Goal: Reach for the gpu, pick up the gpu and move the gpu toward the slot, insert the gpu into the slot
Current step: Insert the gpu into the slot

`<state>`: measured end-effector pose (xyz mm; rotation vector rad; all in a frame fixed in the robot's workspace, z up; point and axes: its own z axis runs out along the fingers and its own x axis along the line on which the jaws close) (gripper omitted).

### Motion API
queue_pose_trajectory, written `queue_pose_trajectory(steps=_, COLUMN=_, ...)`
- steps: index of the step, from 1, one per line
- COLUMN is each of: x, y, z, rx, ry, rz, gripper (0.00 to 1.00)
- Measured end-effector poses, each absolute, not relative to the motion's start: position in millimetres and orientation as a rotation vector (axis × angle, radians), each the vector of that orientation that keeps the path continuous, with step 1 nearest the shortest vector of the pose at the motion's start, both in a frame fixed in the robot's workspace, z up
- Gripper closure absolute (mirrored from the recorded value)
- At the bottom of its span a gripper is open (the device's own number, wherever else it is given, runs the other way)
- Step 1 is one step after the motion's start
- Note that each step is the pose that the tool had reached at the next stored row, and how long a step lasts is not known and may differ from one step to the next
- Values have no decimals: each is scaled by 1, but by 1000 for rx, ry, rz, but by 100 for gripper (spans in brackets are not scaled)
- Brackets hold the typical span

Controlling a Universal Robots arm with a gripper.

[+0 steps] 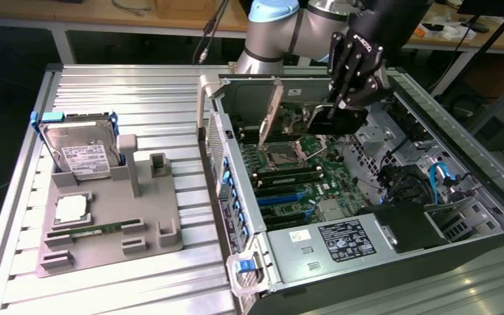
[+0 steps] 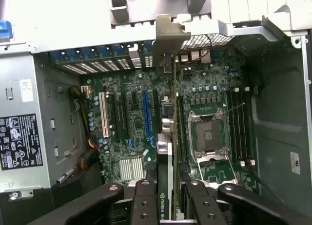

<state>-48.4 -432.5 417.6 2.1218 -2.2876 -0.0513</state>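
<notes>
1. The end effector (image 1: 335,108) reaches down into the open computer case (image 1: 462,141), its fingers (image 2: 144,200) closed narrowly on either side of the gpu (image 2: 165,183) and holding it by one end.
2. The gpu hangs edge-down over the motherboard (image 2: 126,152), clear of the board. Its silver bracket (image 2: 170,32) sits at the far end, close against the case's slotted rear wall (image 2: 97,64).
3. In the wrist view the card's thin edge runs parallel to the slot (image 2: 146,115) but is not over it. It lies between that long blue strip and the CPU socket (image 2: 207,135), nearer the socket.
4. The slot's top edge is bare along its length. A white connector strip (image 2: 104,115) sits on its other side, well apart from the gpu.
5. Room around the card is bounded as follows:
   - The black memory strips (image 2: 239,122) stand beyond the socket.
   - The power supply (image 1: 340,239) closes off the end of the case nearest the exterior camera.
   - Cables and a drive cage (image 1: 436,177) crowd the exterior view's right.
6. The case's upper side is open, so the space above the board is free apart from the arm itself.
7. On the exterior view's left, the ribbed counter (image 1: 129,85) carries a grey fixture (image 1: 147,216) with a hard drive (image 1: 81,151) standing in it, well away from the case.
</notes>
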Motion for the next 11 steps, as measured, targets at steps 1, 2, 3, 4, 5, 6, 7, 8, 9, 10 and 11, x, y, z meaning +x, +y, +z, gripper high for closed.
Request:
queue_pose_trajectory(steps=1, x=-48, y=-433, z=412, rx=2204, ry=-2207, rz=-50, gripper=73)
queue_pose_trajectory(steps=2, x=-48, y=-433, z=409, rx=2264, ry=-2144, rz=-49, gripper=73)
queue_pose_trajectory(steps=3, x=-49, y=-433, z=405, rx=2333, ry=-2067, rz=-47, gripper=73)
queue_pose_trajectory(steps=4, x=-49, y=-433, z=404, rx=2334, ry=-2065, rz=-46, gripper=73)
queue_pose_trajectory(steps=5, x=-49, y=-433, z=403, rx=2338, ry=-2068, rz=-38, gripper=73)
queue_pose_trajectory(steps=6, x=-49, y=-433, z=392, rx=2338, ry=-2070, rz=-35, gripper=73)
queue_pose_trajectory(steps=7, x=-49, y=-433, z=382, rx=2268, ry=-2149, rz=-34, gripper=73)
queue_pose_trajectory(steps=8, x=-49, y=-433, z=378, rx=2261, ry=-2155, rz=-33, gripper=73)
queue_pose_trajectory(steps=9, x=-49, y=-434, z=375, rx=2258, ry=-2154, rz=-29, gripper=73)
queue_pose_trajectory(steps=10, x=-49, y=-437, z=363, rx=2256, ry=-2154, rz=-27, gripper=73)
queue_pose_trajectory(steps=11, x=-49, y=-437, z=350, rx=2256, ry=-2157, rz=-25, gripper=73)
